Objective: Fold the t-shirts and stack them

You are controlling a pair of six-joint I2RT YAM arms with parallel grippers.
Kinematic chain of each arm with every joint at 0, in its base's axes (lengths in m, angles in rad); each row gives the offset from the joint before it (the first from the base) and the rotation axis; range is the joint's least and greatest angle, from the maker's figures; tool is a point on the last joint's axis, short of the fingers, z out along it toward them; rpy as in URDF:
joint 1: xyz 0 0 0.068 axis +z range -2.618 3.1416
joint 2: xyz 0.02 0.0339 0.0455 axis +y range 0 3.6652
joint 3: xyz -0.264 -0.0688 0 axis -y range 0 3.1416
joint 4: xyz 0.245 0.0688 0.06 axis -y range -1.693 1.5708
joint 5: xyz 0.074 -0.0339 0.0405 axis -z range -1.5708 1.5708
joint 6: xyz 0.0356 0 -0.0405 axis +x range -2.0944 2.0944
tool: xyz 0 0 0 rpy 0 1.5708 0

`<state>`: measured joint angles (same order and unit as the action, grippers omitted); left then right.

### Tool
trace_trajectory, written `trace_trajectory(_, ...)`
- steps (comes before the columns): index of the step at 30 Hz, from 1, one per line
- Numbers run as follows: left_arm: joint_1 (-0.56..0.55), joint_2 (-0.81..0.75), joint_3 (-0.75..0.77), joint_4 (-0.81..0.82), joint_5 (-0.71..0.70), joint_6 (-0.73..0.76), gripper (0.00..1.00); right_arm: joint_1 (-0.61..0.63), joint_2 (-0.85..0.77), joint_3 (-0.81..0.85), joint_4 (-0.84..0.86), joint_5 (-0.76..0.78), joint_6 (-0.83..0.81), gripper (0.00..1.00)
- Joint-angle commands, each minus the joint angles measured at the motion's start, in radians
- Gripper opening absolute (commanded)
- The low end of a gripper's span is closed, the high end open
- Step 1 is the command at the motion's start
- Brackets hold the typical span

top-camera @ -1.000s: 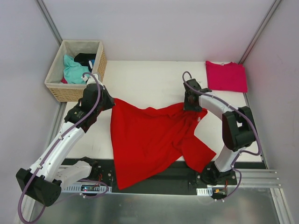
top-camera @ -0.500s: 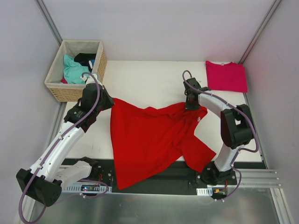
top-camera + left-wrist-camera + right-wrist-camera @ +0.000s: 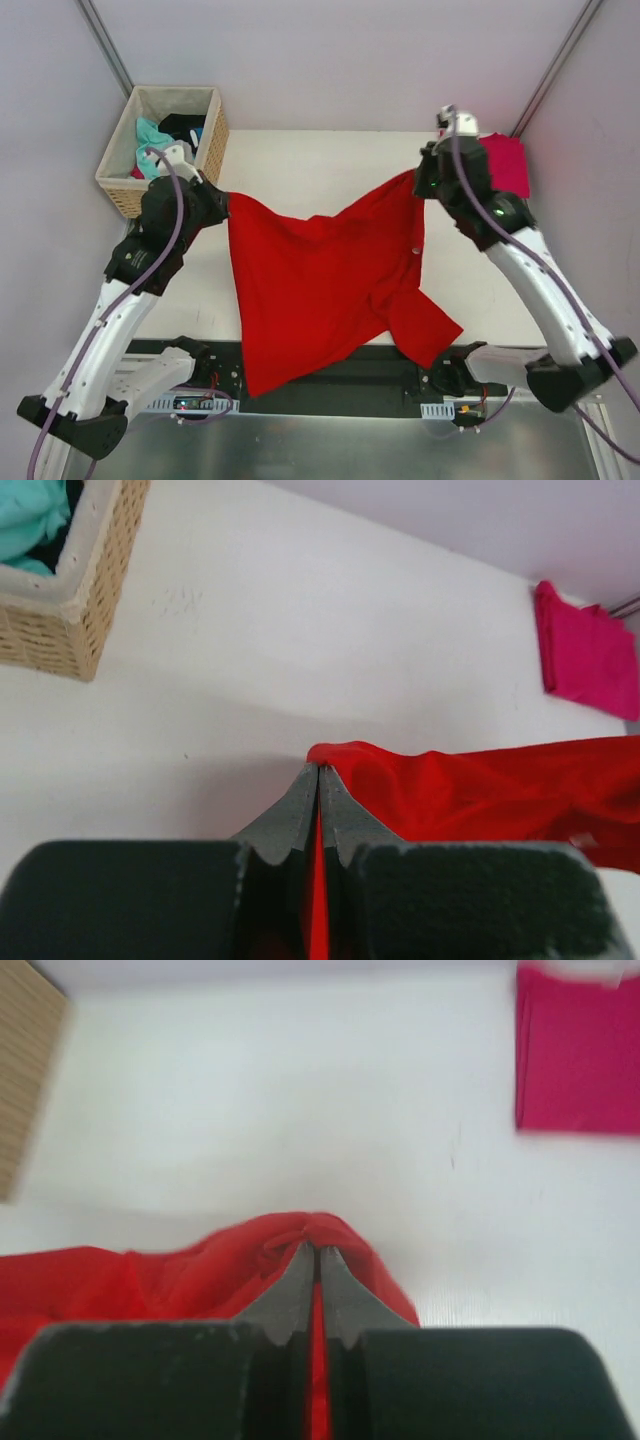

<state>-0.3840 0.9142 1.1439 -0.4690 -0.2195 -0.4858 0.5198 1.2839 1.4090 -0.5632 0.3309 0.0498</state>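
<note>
Since a second ago both arms have risen and spread apart. The red shirt [image 3: 320, 290], then bunched at its far edge, now has that edge pulled into a sagging line between the two grips. The right arm has swung toward the far right corner and now covers part of the folded pink shirt [image 3: 508, 165].

Only the wrist views show the grips up close. The left fingers [image 3: 295, 805] are pressed together on a thin fold of red cloth, and the right fingers [image 3: 290, 1290] pinch a small red bunch the same way. Only the overhead view shows the whole red shirt: a small white label [image 3: 418, 250] near its right side, a sleeve pointing to the near right, and the near side draped over the near edge of the counter [image 3: 320, 165]. The basket [image 3: 120, 190] of clothes sits at the far left corner.

The held edge runs left to right, and so does the shirt's length.
</note>
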Motion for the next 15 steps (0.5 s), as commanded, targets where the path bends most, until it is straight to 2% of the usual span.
trace_trajectory(1, 0.011, -0.103, 0.076, -0.014, -0.017, 0.047, 0.0, 0.017, -0.176, 0.142, -0.067, 0.005, -0.112, 0.01)
trace_trajectory(8, 0.011, -0.227, 0.161, -0.019, 0.133, 0.056, 0.0, 0.04, -0.408, 0.15, -0.121, -0.022, -0.122, 0.01)
trace_trajectory(15, 0.011, -0.353, 0.269, -0.017, 0.242, 0.072, 0.0, 0.039, -0.56, 0.176, -0.155, -0.205, -0.11, 0.01)
